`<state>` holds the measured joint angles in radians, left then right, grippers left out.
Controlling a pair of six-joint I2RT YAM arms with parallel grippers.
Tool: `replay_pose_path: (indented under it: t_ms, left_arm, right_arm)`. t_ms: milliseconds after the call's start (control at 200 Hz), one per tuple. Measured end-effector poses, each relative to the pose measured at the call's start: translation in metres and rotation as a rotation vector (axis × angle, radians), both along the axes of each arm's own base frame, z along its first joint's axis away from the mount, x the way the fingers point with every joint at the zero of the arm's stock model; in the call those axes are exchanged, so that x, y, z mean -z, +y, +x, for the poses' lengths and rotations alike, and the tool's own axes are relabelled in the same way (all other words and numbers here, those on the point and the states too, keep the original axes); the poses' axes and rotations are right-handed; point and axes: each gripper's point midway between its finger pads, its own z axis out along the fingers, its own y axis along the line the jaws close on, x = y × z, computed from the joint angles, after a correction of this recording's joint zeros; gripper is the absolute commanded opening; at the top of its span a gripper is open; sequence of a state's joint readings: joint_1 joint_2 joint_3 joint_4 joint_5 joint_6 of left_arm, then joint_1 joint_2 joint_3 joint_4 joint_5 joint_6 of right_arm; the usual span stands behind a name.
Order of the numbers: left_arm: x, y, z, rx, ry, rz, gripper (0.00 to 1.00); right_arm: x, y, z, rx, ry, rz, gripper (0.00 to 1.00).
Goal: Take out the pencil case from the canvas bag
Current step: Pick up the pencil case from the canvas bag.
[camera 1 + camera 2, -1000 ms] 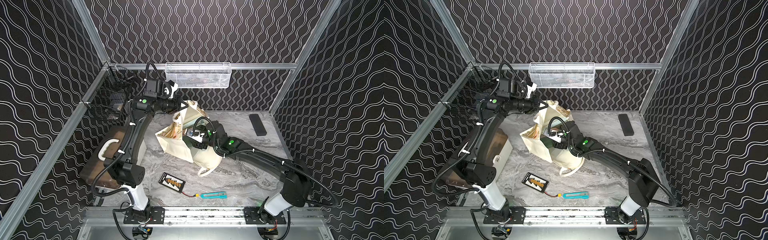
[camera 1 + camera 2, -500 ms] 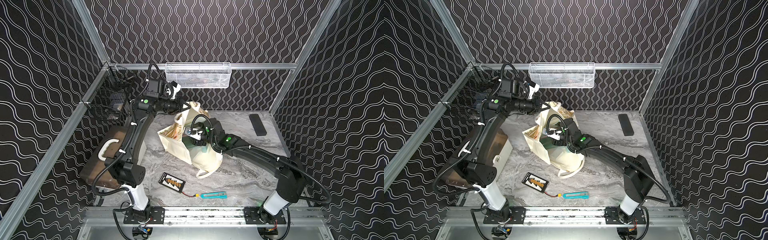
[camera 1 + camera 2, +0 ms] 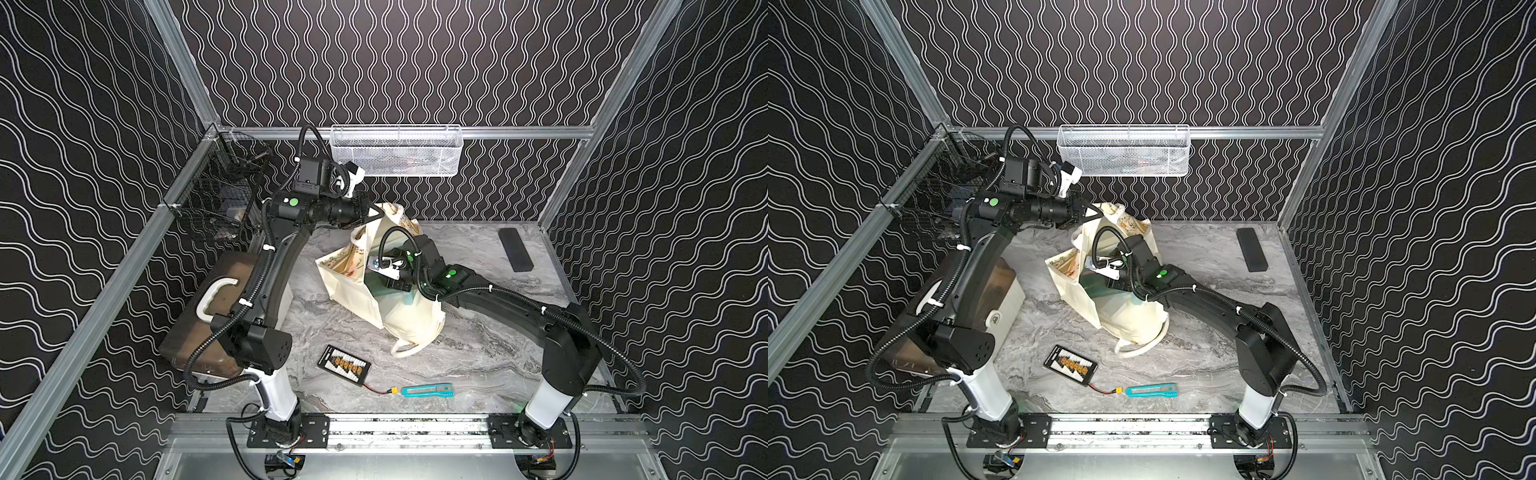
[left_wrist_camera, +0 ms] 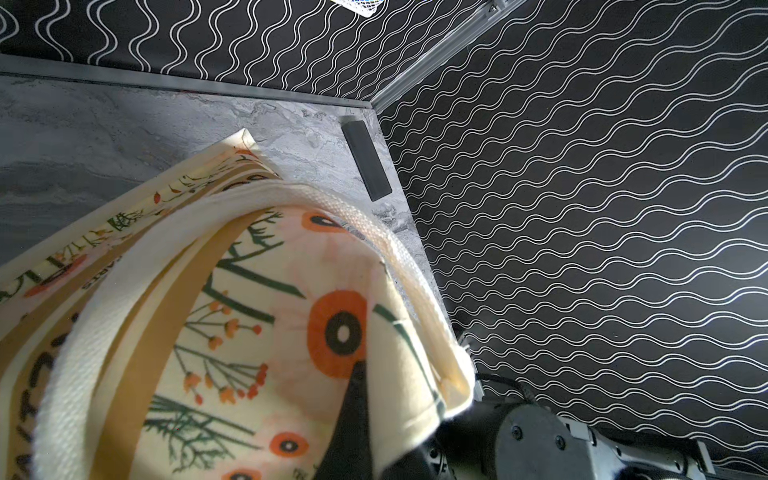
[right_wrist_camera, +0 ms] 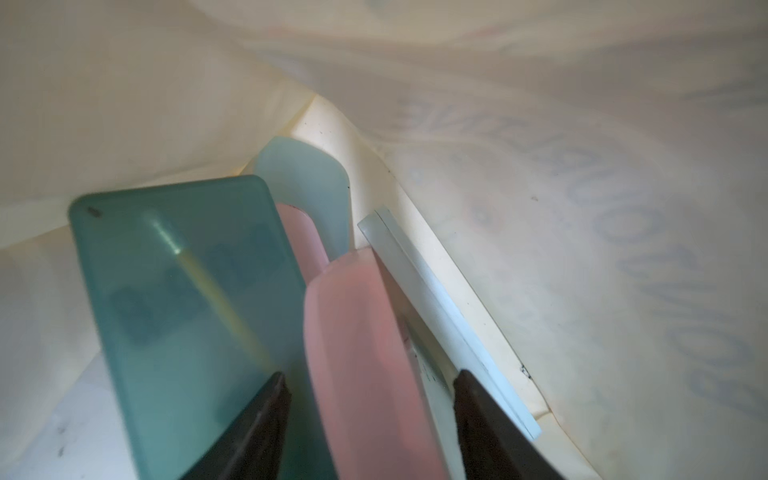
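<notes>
The cream canvas bag [image 3: 409, 324] [image 3: 1129, 320] stands slumped mid-table, mouth up. My left gripper [image 3: 376, 214] [image 3: 1098, 214] [image 4: 374, 374] is shut on its printed rim and holds that side up. The right gripper [image 5: 370, 378] reaches down inside the bag, and both top views hide its tips. Its jaws stand apart around a pink item [image 5: 357, 332], with a gap on each side. Beside it leans a translucent teal case [image 5: 178, 291] [image 3: 388, 291] with a pencil-like stick showing through, seemingly the pencil case. One finger [image 5: 266, 415] overlaps its edge.
A pale blue piece [image 5: 307, 187] and a white board [image 5: 436, 299] also sit in the bag. On the table are a brown case [image 3: 216, 299], a black connector board [image 3: 344, 365], a teal knife [image 3: 428, 390] and a black bar [image 3: 515, 249]. Mesh basket [image 3: 397, 149] on the back wall.
My right gripper has pushed further into the bag's mouth and its jaws have narrowed. The left gripper has hardly moved.
</notes>
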<state>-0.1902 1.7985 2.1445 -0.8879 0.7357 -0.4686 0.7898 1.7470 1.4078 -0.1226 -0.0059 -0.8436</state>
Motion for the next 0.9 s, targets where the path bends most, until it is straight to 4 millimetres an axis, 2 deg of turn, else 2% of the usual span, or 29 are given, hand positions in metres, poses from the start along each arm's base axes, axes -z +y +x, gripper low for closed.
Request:
replay_pose_path:
  t_ms: [591,766,901]
  left_arm:
    - [0.005,-0.002,0.003,0.006,0.016,-0.002,0.00]
    - [0.005,-0.002,0.003,0.006,0.016,-0.002,0.00]
    - [0.004,-0.002,0.005,0.007,0.012,-0.003,0.00]
  right_arm:
    - [-0.005,0.001,-0.006,-0.013,0.025,0.026,0.28]
    - [-0.007,0.001,-0.006,-0.014,0.020,0.026,0.24]
    - [-0.017,-0.003,-0.011,-0.015,0.013,0.034,0.21]
